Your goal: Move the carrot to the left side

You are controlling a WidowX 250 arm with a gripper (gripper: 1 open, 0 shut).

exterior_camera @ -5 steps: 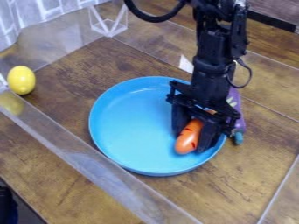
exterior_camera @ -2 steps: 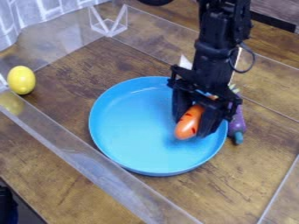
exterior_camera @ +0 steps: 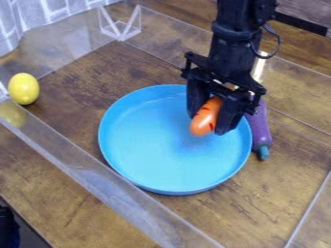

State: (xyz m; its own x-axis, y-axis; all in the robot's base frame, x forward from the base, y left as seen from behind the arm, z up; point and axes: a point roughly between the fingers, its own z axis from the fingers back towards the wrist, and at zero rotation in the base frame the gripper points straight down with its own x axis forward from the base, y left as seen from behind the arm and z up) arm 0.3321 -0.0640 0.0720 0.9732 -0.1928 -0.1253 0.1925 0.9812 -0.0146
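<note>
The orange carrot (exterior_camera: 204, 117) hangs upright between the black fingers of my gripper (exterior_camera: 210, 120), which is shut on it and points straight down. It is held a little above the right half of the blue plate (exterior_camera: 142, 145), clear of the plate's surface. Its green top is hidden inside the gripper. The arm rises out of the top of the picture.
A purple eggplant (exterior_camera: 261, 131) lies on the wooden table just right of the plate. A yellow lemon (exterior_camera: 23, 88) sits at the far left next to a clear plastic wall (exterior_camera: 77, 160) along the table's front. A clear stand (exterior_camera: 123, 19) is at the back.
The gripper has risen with the carrot, lifting it off the plate's right half and up. The eggplant, earlier partly hidden behind the gripper, now shows more.
</note>
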